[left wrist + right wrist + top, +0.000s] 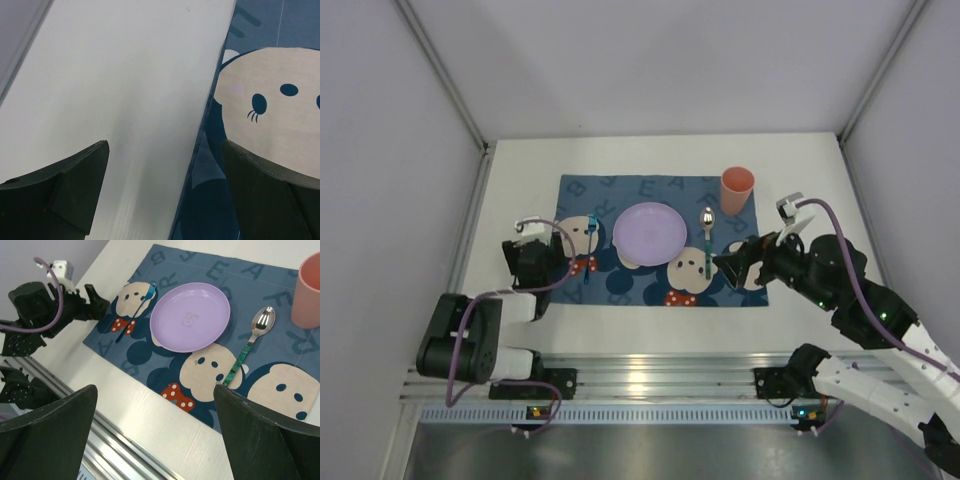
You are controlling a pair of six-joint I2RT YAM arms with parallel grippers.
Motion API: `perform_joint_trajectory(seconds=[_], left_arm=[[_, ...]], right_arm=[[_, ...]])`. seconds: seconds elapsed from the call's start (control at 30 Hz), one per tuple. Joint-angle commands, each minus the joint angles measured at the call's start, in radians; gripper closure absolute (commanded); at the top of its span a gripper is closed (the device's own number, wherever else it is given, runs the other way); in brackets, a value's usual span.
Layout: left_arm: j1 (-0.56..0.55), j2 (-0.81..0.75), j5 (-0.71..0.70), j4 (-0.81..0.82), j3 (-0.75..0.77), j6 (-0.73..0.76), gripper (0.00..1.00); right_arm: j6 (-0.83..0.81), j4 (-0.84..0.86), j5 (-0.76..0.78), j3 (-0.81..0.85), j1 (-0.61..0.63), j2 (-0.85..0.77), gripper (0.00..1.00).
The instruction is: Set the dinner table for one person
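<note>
Worktop [520, 195] is stiff and fixed, nothing to grasp there; the thin spoon [707, 245] looks slippery, best taken by its handle. Left hand [165, 160] and right hand [155, 390] are spread, empty.

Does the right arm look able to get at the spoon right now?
Probably yes: its open fingers hang well above the level of the spoon, and nothing stands between them.
</note>
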Motion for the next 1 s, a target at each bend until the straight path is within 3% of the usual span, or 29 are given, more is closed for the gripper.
perform_joint_trajectory(seconds=[0.0, 0.1, 0.2, 0.23, 0.37, 0.4, 0.6, 0.7, 0.83, 0.97], left_arm=[[0.053, 0.102, 0.101, 0.251, 0.067, 0.009, 0.01], [0.105, 0.219, 0.219, 0.315, 0.086, -0.031, 0.01], [0.116, 0.230, 0.289, 0.358, 0.060, -0.016, 0.01], [0.116, 0.242, 0.314, 0.387, 0.049, -0.008, 0.08], [0.116, 0.247, 0.302, 0.415, 0.047, -0.003, 0.06], [0.116, 0.247, 0.303, 0.414, 0.049, -0.003, 0.01], [0.116, 0.245, 0.305, 0.420, 0.046, -0.002, 0.01], [0.116, 0.245, 0.305, 0.420, 0.046, -0.002, 0.01], [0.116, 0.244, 0.305, 0.421, 0.046, -0.002, 0.01], [0.116, 0.247, 0.304, 0.421, 0.046, -0.002, 0.01]], right_arm=[[-0.001, 0.017, -0.063, -0.020, 0.001, -0.004, 0.00], [0.007, 0.007, -0.108, -0.035, -0.001, -0.006, 0.00], [0.016, 0.005, -0.107, -0.043, 0.001, -0.004, 0.00], [0.027, 0.005, -0.093, -0.044, 0.001, -0.003, 0.00], [0.055, 0.007, -0.067, -0.037, -0.003, 0.023, 0.00], [0.059, 0.007, -0.065, -0.040, 0.001, 0.042, 0.00], [0.081, -0.007, -0.038, -0.064, 0.001, 0.096, 0.00], [0.139, -0.015, 0.102, -0.099, 0.001, 0.085, 0.00], [0.239, -0.027, 0.426, -0.177, 0.001, 0.056, 0.00], [0.231, 0.006, 0.551, -0.210, 0.001, 0.080, 0.00]])
